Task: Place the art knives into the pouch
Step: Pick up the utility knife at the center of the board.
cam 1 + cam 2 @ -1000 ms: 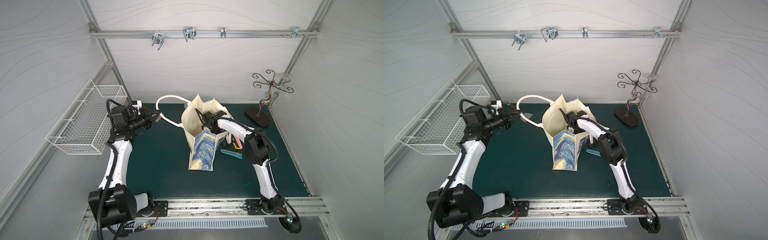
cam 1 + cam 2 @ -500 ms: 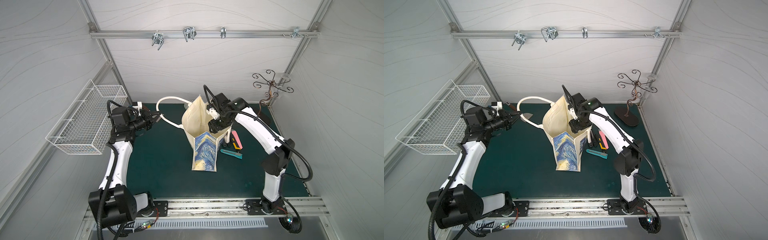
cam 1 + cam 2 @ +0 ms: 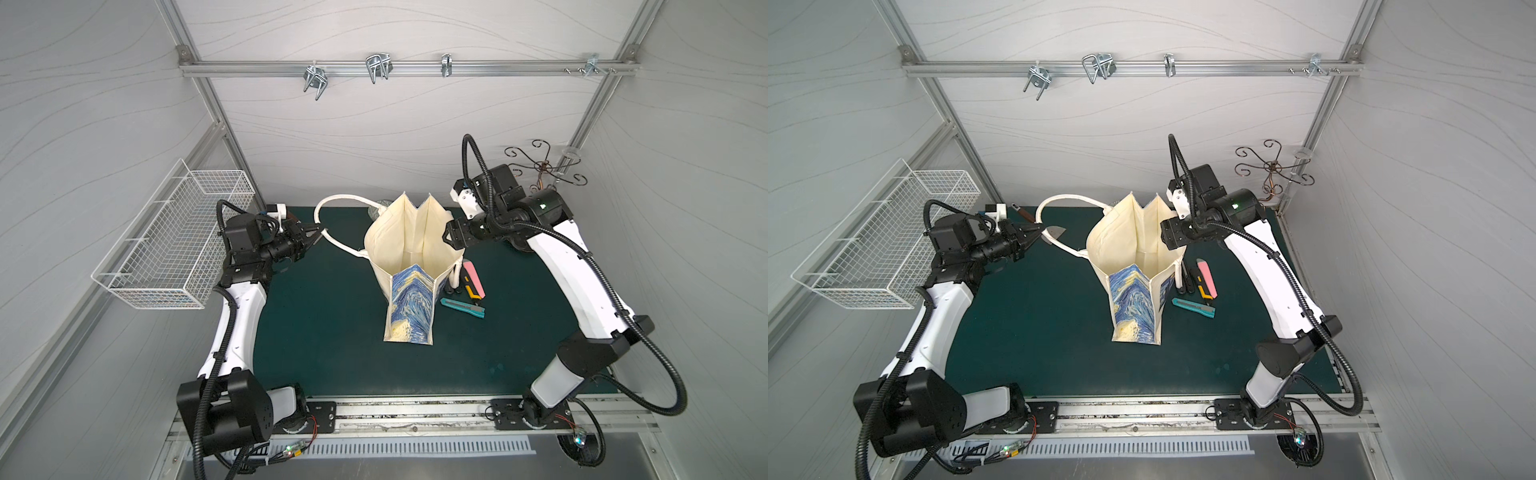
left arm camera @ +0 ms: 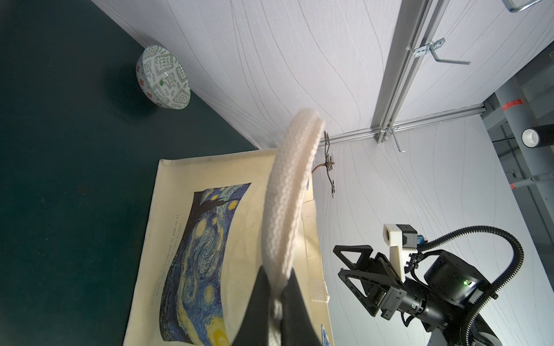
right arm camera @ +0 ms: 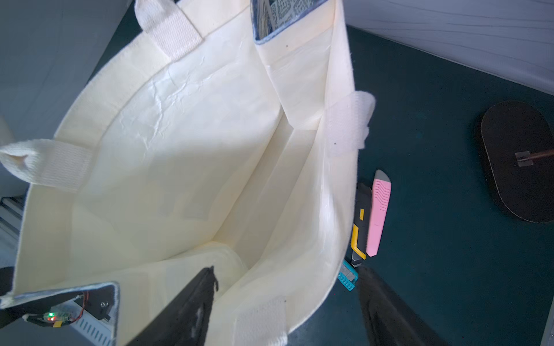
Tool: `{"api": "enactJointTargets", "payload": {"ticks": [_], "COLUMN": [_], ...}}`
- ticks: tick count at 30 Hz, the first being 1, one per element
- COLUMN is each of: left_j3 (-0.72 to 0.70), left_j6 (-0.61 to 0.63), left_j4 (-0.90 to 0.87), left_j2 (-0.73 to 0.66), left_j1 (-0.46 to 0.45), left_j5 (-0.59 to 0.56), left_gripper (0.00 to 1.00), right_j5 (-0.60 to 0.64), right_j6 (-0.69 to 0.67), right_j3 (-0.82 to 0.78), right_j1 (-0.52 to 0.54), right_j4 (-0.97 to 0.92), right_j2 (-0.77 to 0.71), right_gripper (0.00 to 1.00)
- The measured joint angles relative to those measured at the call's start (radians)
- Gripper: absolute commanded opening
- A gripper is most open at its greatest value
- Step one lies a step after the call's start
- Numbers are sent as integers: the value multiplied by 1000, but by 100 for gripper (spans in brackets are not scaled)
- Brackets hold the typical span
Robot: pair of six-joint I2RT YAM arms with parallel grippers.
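Teal knife [image 5: 347,277] in plain view beside pouch [image 5: 180,134].

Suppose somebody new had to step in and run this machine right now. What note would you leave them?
Left tool: shut on the rope handle of the bag, holding it out to the side.
Right tool: open and empty, at the bag's rim.
Bag: upright on the mat, mouth open; no knife shows inside.
Pink knife, yellow-and-black knife and teal knife: lying on the mat beside the bag.
Done: bag held open.
Left: pick up the knife and drop it into the bag.
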Motion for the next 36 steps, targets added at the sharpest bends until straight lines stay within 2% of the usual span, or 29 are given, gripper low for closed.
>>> {"api": "enactJointTargets", "payload": {"ticks": [4,9,13,18,20,27,33,36], "left_j3": [0,0,0,0,0,0,0,0], "left_j6": [0,8,18,19,19,24,32,37], "left_j4": [0,-2,-13,-20,-20,-21,-28,-28], "left_j2": [5,7,8,8,8,8,8,9], "left_j1": [0,0,0,0,0,0,0,0], "left_j5": [1,4,5,6,6,8,10,11], "left_gripper": [0,0,0,0,0,0,0,0], "right_j5": [3,2,-9,-23,-33,-68,-85,-85], "right_j6": [23,68,93,95,94,83,80,80], "right_j3": [-89,-344,-505,-588,-620,-690,-749,-789], "right_j1": [-90,-221,-284,-295,-295,-295,-290,-275], "right_j4": [16,71,119,185,225,351,393,399], "right_j2": [-60,-113,-114,-88,-59,120,138,138], "right_gripper": [81,79,79,77,73,68,71,77]}}
